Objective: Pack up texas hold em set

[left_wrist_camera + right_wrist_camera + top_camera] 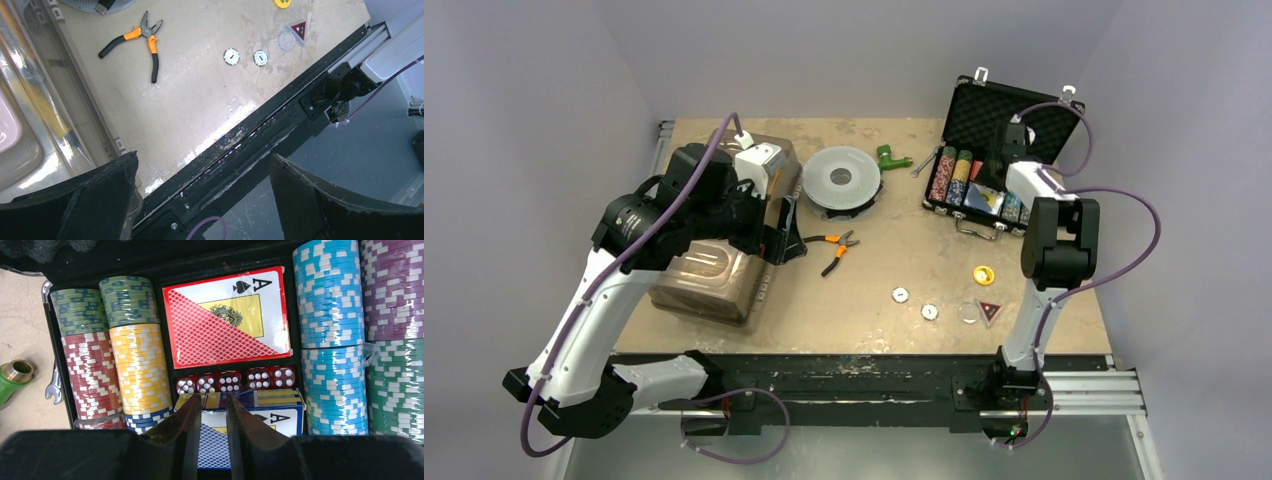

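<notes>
Texas hold em set (984, 115): we see ridged round chips (327, 315) in black foam. The right gripper (214, 397) is nearly closed, and we cannot tell if it grips. The left gripper (203, 156) is spread wide.

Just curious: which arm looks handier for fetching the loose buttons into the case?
Probably the right arm: the yellow button lies on its side, near the case; the left gripper hangs open beside the clear bin.

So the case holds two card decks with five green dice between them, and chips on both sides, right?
Not quite: the dice are red, not green, as the right wrist view shows. Five lie between the two decks, chips on both sides, in the case.
</notes>
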Motion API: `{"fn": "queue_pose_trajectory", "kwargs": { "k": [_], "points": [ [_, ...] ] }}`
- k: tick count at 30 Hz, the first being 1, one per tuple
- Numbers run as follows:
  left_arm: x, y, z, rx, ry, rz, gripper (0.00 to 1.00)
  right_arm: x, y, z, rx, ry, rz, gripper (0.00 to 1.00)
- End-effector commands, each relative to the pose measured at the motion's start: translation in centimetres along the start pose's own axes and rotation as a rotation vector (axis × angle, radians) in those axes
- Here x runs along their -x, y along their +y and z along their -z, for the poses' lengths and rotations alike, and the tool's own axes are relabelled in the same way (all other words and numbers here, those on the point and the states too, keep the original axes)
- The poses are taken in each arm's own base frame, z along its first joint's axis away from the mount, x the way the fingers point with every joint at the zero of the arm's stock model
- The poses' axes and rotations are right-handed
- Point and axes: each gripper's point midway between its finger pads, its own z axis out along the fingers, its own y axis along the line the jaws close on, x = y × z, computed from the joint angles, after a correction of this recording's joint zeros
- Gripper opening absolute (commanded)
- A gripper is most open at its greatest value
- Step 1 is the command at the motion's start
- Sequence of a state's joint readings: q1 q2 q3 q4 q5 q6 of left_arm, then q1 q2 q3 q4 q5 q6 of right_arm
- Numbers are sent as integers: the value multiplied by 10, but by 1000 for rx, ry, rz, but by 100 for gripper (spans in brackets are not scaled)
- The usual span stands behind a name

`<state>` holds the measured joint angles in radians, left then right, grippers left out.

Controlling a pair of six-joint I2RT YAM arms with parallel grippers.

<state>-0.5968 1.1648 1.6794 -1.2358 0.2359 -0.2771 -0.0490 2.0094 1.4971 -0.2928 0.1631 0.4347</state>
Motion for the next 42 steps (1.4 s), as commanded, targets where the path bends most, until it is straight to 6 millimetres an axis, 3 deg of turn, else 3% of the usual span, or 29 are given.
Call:
{"fn": "queue_pose_trajectory", "kwargs": {
  "k": [1,6,10,12,15,18,21,22,23,24,26,29,33,35,38,42],
  "points": [
    [16,-7,10,-19,-74,-26,100,0,-6,-2,-23,-15,-27,24],
    [16,-7,9,-22,-70,-26,100,-26,-9,0,-8,61,-35,22],
    [17,-7,8,-19,-69,-24,100,-59,-19,0,-20,127,-38,23],
    [19,-7,8,-21,-72,-25,100,-60,-24,-1,-36,123,-25,25],
    [18,-8,7,-22,-69,-24,100,-44,-21,4,-35,104,9,31],
    [18,-8,7,-22,-68,-23,100,-5,-20,26,-78,68,79,43],
    [20,-6,6,-13,-71,-19,100,32,-17,61,-97,24,127,64],
    [21,-4,5,-1,-72,-17,100,38,-18,73,-103,22,138,74],
    [23,-1,5,19,-78,-11,100,38,-20,85,-106,32,146,91],
    [24,3,4,40,-82,-5,100,33,-19,94,-84,51,145,98],
    [28,9,3,80,-92,3,100,13,-28,111,-100,121,108,99],
    [33,17,1,131,-102,22,100,-41,-46,131,-136,262,33,99],
    [32,19,-3,145,-83,49,100,-100,-51,151,-65,353,-49,99],
    [29,19,-6,146,-68,69,100,-119,-61,158,-70,349,-68,99],
    [24,15,-11,120,-37,94,100,-133,-69,164,-74,318,-71,99],
    [22,6,-18,70,-11,121,100,-164,-81,158,-110,389,-72,97]
  ]
}}
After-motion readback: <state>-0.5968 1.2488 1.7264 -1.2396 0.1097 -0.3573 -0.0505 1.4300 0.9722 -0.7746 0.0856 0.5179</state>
